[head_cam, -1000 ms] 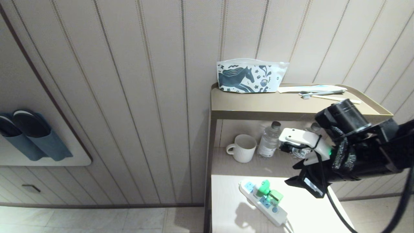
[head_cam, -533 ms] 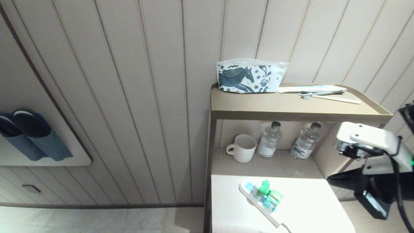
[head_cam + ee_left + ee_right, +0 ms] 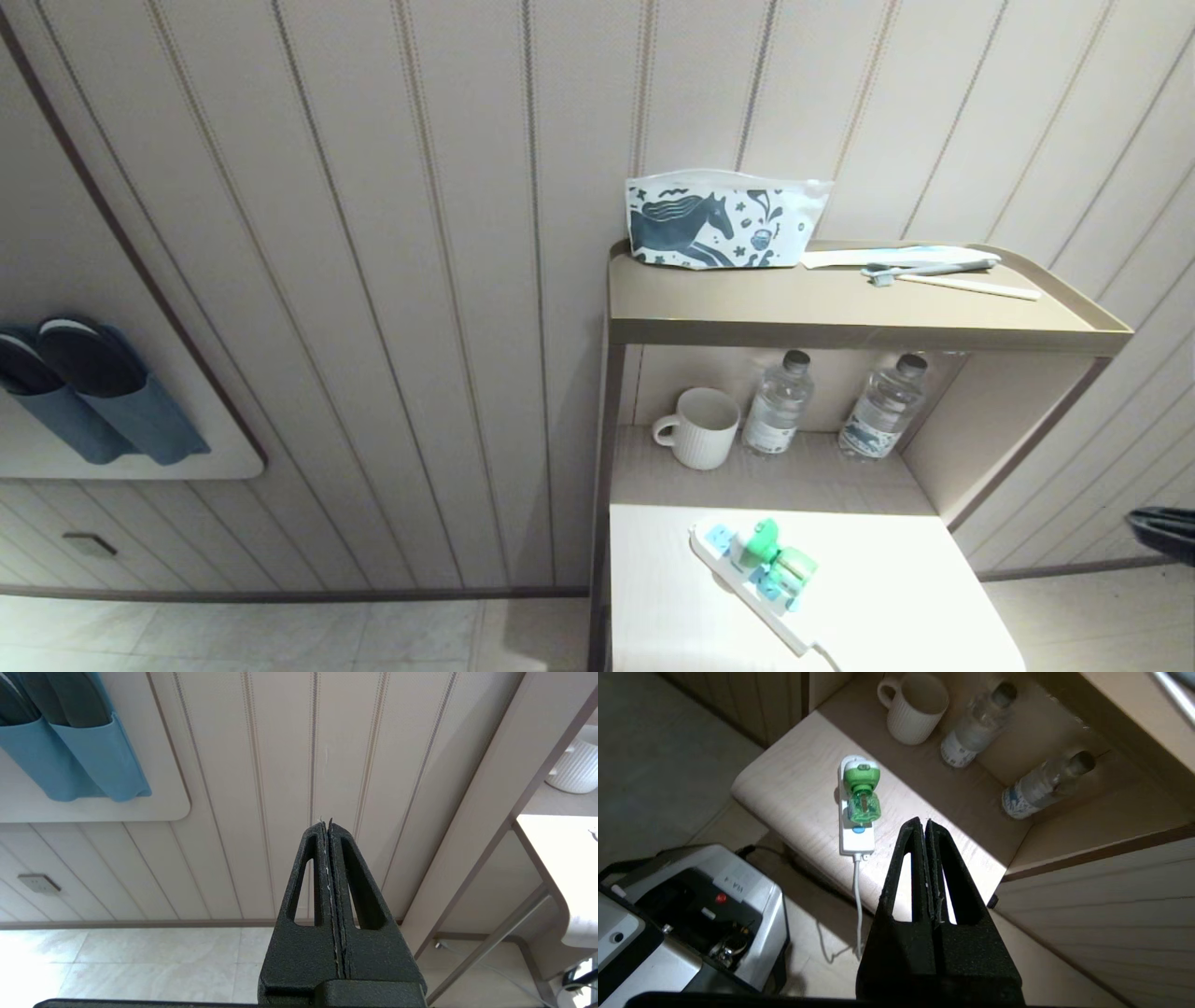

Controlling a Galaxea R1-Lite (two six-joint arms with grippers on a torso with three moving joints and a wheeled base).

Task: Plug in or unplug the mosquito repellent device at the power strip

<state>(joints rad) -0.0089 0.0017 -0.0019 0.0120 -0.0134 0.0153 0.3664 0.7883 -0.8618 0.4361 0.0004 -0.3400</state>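
Note:
The mosquito repellent device, white head with green centre and a green liquid bottle, sits plugged on the power strip that lies on the pale lower table. In the right wrist view the same device rests on the strip, whose white cord hangs to the floor. My right gripper is shut and empty, well back from the table and off to its right. My left gripper is shut and empty, pointing at the wall panelling to the left of the shelf unit.
A white ribbed mug and two clear water bottles stand on the middle shelf. A horse-print pouch and toothbrushes lie on the top shelf. Blue slippers hang on the left wall. My grey base stands beside the table.
My right arm has pulled back from over the table to the right and left the head view almost entirely. Its jaws have closed. The device stays on the strip.

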